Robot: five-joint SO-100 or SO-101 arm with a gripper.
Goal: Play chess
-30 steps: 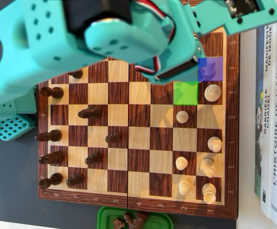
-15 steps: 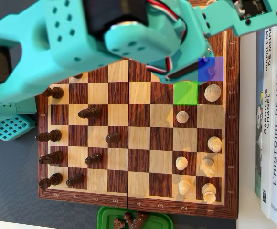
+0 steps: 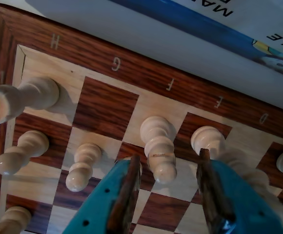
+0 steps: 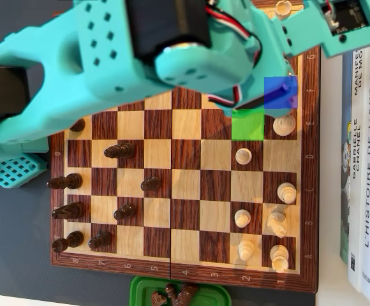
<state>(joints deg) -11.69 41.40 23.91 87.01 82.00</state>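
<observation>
Two teal fingers [image 3: 124,204] of the gripper [image 3: 168,168] stand spread apart on either side of a white bishop [image 3: 157,146], which stands upright on the chessboard [image 3: 107,102] near its F-file edge, unclasped.

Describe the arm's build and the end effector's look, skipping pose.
The turquoise plastic arm has chunky printed shells dotted with small holes, a black servo block, and red, white and black cables. The end effector has two turquoise fingers with dark brownish inner pads.
</observation>
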